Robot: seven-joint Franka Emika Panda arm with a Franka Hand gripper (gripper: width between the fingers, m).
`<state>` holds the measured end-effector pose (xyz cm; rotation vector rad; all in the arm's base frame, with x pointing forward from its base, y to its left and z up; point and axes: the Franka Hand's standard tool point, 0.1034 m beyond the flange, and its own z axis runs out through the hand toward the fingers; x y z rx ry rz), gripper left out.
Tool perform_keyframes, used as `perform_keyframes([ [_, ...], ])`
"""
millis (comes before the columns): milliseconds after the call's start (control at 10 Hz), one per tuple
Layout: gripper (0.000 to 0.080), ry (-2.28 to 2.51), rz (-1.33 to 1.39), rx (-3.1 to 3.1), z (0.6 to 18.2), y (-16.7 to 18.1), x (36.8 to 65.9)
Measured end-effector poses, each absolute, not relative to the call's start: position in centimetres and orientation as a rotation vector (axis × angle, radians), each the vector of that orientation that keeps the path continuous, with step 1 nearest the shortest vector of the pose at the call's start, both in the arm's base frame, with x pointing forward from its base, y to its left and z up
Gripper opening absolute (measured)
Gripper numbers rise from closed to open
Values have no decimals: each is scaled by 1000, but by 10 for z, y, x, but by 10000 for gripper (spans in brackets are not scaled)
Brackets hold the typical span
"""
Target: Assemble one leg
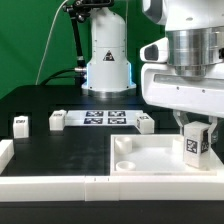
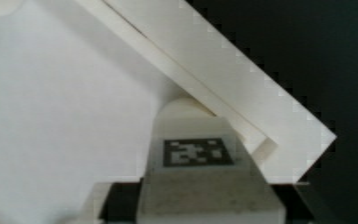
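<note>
My gripper (image 1: 193, 128) is shut on a leg (image 1: 194, 143), a small white block with a marker tag, and holds it upright over the right part of the large white square tray-like piece (image 1: 150, 165). In the wrist view the leg (image 2: 197, 150) sits between my dark fingers (image 2: 123, 200), close to the tray's raised rim and corner (image 2: 247, 100). Three more legs stand on the black table: one at the exterior view's left (image 1: 20, 124), one (image 1: 56, 120) and one (image 1: 144, 122) at the ends of the marker board (image 1: 100, 118).
The robot base (image 1: 106, 65) stands behind the marker board. A white rail (image 1: 50, 183) runs along the table's front edge, with a raised end at the exterior view's left (image 1: 5, 152). The tray shows a round corner socket (image 1: 124, 161).
</note>
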<state>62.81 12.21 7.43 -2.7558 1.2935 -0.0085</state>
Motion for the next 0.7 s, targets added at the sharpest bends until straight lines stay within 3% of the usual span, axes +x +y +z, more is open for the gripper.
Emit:
perform_keyframes([
  [100,291,1220,-12,-2789,74,123,628],
  [200,489,1182,-18,-2804,77,124,628],
  [300,597,1072,-24,-2848,78,125,628],
  [700,646,359,-61,-3051,75,134,626],
])
